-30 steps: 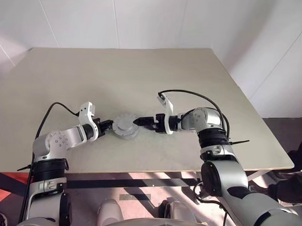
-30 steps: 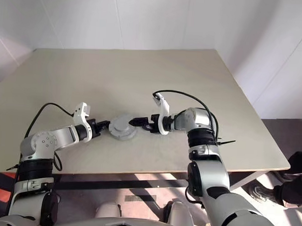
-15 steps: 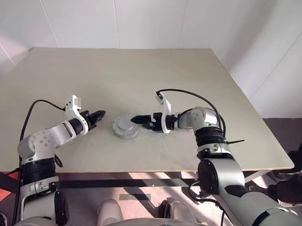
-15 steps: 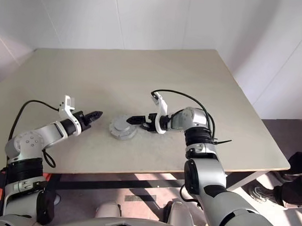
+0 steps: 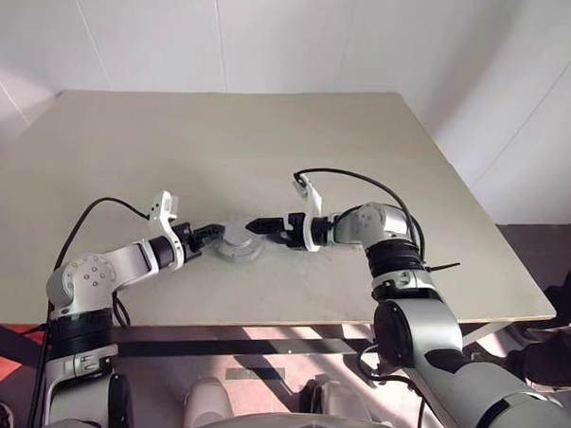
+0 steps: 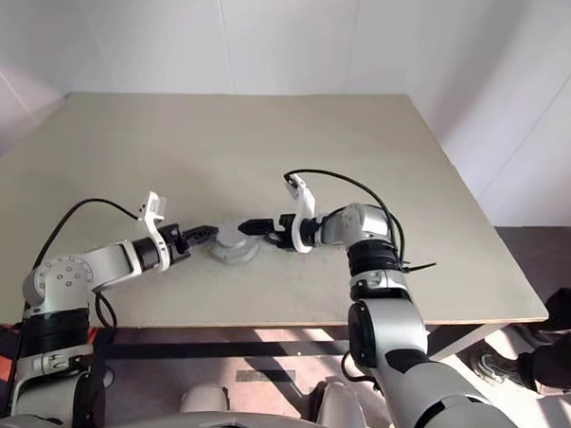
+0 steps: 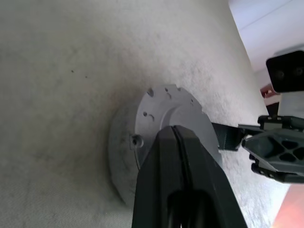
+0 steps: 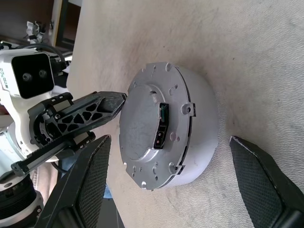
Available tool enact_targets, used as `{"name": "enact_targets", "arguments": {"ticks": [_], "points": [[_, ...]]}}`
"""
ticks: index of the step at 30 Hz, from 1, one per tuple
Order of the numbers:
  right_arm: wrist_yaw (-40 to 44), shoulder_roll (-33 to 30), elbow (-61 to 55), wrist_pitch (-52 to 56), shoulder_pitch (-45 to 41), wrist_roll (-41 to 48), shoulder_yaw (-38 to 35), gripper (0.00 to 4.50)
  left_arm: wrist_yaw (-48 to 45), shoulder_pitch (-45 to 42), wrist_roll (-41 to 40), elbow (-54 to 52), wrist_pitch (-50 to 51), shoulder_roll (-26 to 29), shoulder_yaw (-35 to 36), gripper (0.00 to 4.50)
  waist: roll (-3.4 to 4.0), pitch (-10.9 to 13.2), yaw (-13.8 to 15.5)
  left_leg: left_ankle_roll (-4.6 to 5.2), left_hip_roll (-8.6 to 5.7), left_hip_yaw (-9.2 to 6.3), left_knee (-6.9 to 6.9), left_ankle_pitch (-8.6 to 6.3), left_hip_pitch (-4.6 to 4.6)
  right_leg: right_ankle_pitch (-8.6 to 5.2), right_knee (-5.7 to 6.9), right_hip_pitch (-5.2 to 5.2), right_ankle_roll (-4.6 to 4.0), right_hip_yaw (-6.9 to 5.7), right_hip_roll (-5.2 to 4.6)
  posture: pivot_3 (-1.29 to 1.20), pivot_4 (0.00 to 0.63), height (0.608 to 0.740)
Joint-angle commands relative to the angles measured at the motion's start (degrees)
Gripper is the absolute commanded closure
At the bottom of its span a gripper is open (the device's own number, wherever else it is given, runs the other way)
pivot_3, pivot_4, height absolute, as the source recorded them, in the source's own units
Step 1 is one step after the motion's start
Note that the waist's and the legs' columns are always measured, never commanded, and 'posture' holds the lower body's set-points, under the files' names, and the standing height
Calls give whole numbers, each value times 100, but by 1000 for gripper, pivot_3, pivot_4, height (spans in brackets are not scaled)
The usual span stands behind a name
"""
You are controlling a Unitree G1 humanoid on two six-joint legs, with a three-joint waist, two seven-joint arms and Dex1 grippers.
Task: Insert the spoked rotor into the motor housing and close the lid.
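Note:
The motor housing (image 5: 238,245) stands near the middle of the table, a short round silver can. The dull-grey lid (image 8: 145,128) lies on top of it, so the spoked rotor is hidden. My left gripper (image 5: 212,233) is shut with nothing in it, and its tips (image 8: 115,100) rest at the lid's left rim. In the left wrist view the closed fingers (image 7: 178,161) lie over the lid (image 7: 164,107). My right gripper (image 5: 258,231) comes in from the right and is open wide. Its two fingers (image 8: 90,180) stand on either side of the housing (image 8: 197,137), apart from it.
The beige table (image 5: 269,147) stretches far behind the housing, and its front edge (image 5: 290,320) lies close below both arms. A black cable (image 5: 363,179) loops over my right wrist. White walls stand behind the table.
My left gripper, still shut, swung away to the left of the housing and has come back to the lid's left rim. The right gripper has stayed open beside the housing.

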Motion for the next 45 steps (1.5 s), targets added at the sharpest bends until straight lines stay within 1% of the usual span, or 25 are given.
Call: {"name": "enact_targets", "arguments": {"ticks": [1,6,11,16,21,27,30,33,34,37,40,41,42,43,45], "points": [[-42,18,-12,-42,-149,105,-16,14,78,71,41,-79,95,-29,-117,4500,0,0,5,0,0,0,2,0,0,0,1,0,0,0,0,0,0,740],[-80,83,21,67,-184,224,-126,14,120,61,91,-43,62,-8,-152,4500,0,0,10,0,0,0,2,0,2,0,6,0,0,0,0,0,0,740],[-233,244,221,474,-451,571,-711,14,124,37,154,-16,25,37,-148,4500,0,0,8,0,0,0,3,0,2,0,9,0,0,0,0,0,0,740],[-408,492,339,499,-564,673,-950,14,125,-45,228,51,-15,85,-143,4500,0,0,9,-2,1,0,3,1,4,-1,16,-3,1,1,0,0,0,740],[-538,627,514,261,-634,623,-1016,14,109,-97,307,97,-46,90,-142,4500,0,0,9,-4,0,0,7,2,3,-2,22,-6,2,2,0,0,0,740],[-460,694,498,12,-468,427,-570,14,103,-109,383,108,-61,97,-121,4500,0,0,-10,-10,1,0,8,6,7,-4,42,-14,3,3,0,0,0,740],[-438,675,538,-21,-479,452,-545,608,90,-118,407,125,-75,117,-106,4500,0,0,-18,-10,1,0,9,6,8,-7,43,-14,9,4,0,0,0,740],[-413,626,564,-77,-530,457,-538,1572,88,-119,429,122,-83,111,-98,4500,0,0,-18,-11,2,0,8,6,6,-5,44,-17,5,4,1,0,0,740],[-410,589,603,-115,-573,444,-545,1699,86,-119,439,125,-91,107,-99,4500,0,0,-18,-10,2,0,8,6,5,-5,44,-17,5,4,1,0,0,740],[-452,537,738,-237,-658,439,-628,1699,74,-120,469,140,-119,100,-110,4500,0,0,-16,-10,2,0,8,6,4,-5,44,-18,3,4,1,0,0,740],[-468,519,831,-380,-682,430,-657,2268,61,-128,495,148,-135,98,-131,4500,0,0,-15,-10,2,0,8,6,4,-5,44,-18,3,4,1,0,0,740],[-460,518,845,-406,-685,424,-644,2597,54,-127,503,149,-139,101,-136,4500,1,1,-11,-10,1,0,9,6,5,-5,45,-18,3,4,0,0,0,740],[-413,512,825,-419,-679,407,-588,2802,49,-131,508,153,-145,102,-138,4500,2,1,-10,-10,1,0,9,6,5,-5,47,-18,3,4,0,0,0,740],[-360,508,795,-429,-670,392,-530,2876,43,-133,513,155,-148,103,-137,4500,1,1,-9,-9,0,0,9,6,6,-5,49,-18,4,5,-1,0,0,740],[-331,497,762,-424,-666,374,-465,2876,37,-133,524,153,-156,104,-141,4500,1,1,-9,-9,0,0,12,6,5,-5,51,-18,4,4,-1,0,0,740]]}}
